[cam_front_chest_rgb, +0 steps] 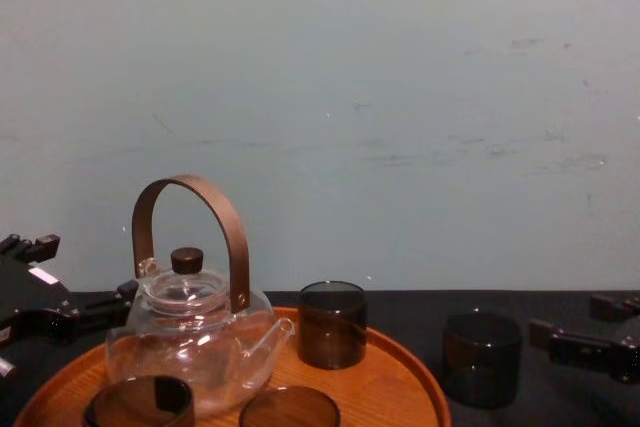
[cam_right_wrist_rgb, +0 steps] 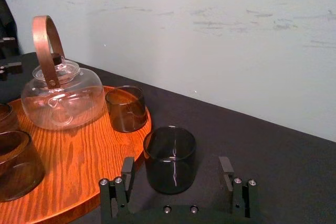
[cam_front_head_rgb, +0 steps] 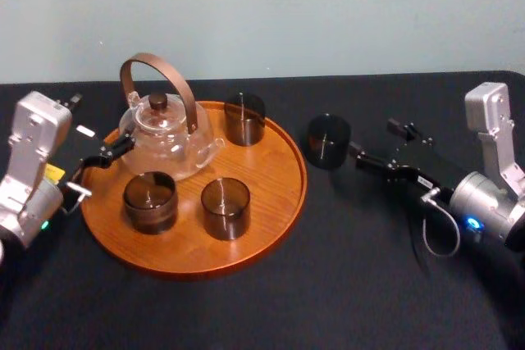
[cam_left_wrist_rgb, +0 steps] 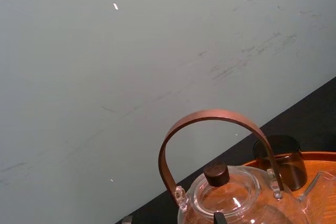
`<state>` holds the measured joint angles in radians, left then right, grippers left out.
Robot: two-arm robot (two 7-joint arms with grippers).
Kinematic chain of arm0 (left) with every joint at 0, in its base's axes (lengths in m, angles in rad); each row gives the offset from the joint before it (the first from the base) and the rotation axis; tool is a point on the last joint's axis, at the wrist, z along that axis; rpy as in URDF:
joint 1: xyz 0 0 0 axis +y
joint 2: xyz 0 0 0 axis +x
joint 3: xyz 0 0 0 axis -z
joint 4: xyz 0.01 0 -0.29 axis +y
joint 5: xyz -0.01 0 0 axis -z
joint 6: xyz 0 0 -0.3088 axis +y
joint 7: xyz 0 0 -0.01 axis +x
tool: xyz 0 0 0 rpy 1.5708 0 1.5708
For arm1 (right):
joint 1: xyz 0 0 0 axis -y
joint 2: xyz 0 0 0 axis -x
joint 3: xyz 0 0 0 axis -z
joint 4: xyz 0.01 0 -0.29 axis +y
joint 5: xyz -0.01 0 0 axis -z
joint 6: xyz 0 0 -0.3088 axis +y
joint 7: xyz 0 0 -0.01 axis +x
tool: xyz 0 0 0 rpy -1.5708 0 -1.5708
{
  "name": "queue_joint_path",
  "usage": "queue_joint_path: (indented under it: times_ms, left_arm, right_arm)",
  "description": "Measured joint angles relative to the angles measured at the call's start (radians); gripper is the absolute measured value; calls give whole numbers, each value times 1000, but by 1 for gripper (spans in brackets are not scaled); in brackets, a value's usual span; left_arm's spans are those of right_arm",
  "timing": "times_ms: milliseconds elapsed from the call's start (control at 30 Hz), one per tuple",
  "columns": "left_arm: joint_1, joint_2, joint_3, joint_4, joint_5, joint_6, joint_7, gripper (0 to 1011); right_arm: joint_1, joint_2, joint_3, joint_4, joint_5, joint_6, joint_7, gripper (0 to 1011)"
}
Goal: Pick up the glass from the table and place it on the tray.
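A dark smoked glass (cam_front_head_rgb: pixel 328 141) (cam_right_wrist_rgb: pixel 170 158) (cam_front_chest_rgb: pixel 483 357) stands upright on the black table (cam_front_head_rgb: pixel 369 268), just right of the round wooden tray (cam_front_head_rgb: pixel 275 171) (cam_right_wrist_rgb: pixel 68 150). My right gripper (cam_front_head_rgb: pixel 379 147) (cam_right_wrist_rgb: pixel 177 174) (cam_front_chest_rgb: pixel 578 325) is low over the table to the glass's right and open. In the right wrist view the glass sits in the mouth of its fingers (cam_right_wrist_rgb: pixel 127 170), with a gap on each side. My left gripper (cam_front_head_rgb: pixel 94 171) rests open at the tray's left edge, close to the teapot.
On the tray stand a clear glass teapot (cam_front_head_rgb: pixel 164 133) (cam_left_wrist_rgb: pixel 231 198) with a brown arched handle and three dark glasses (cam_front_head_rgb: pixel 244 118) (cam_front_head_rgb: pixel 149 201) (cam_front_head_rgb: pixel 225 207). A pale wall rises behind the table. Bare tray wood lies at the right side.
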<state>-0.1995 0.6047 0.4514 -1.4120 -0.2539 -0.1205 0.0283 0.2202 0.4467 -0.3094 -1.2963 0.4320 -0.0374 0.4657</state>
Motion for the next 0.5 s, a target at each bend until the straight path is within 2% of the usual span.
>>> queue_joint_path:
  times_ms: [500]
  left_arm:
    - [0, 0, 0, 0, 0, 0, 0, 1001]
  right_arm:
    - [87, -42, -27, 113, -21, 4, 35, 1002]
